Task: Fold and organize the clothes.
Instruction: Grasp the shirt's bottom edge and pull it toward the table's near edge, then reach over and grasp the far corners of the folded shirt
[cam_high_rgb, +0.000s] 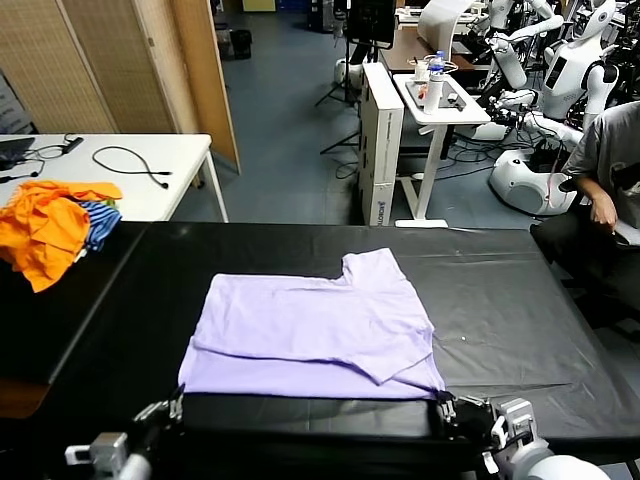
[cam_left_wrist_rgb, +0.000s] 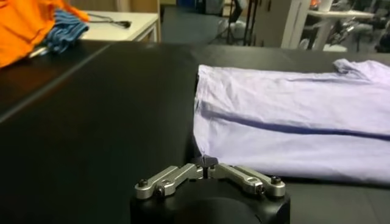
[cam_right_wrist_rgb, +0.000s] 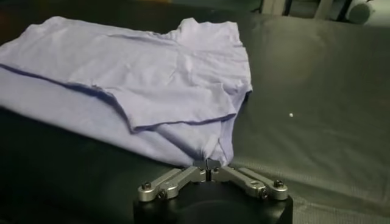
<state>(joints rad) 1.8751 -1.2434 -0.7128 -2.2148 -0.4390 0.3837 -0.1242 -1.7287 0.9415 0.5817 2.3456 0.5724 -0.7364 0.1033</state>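
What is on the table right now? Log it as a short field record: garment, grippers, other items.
garment: lavender T-shirt, partly folded, lying flat on the black table
left gripper: shut on the shirt's near left corner
right gripper: shut on the shirt's near right corner
other cloth: orange garments piled over a blue-and-white striped cloth at the table's far left, apart from the shirt
bystander: seated person at the far right

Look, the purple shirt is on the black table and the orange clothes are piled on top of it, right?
Not quite. The purple shirt does lie on the black table, but the orange clothes are not on top of it. They sit apart, off at the table's far left corner, as the head view shows.
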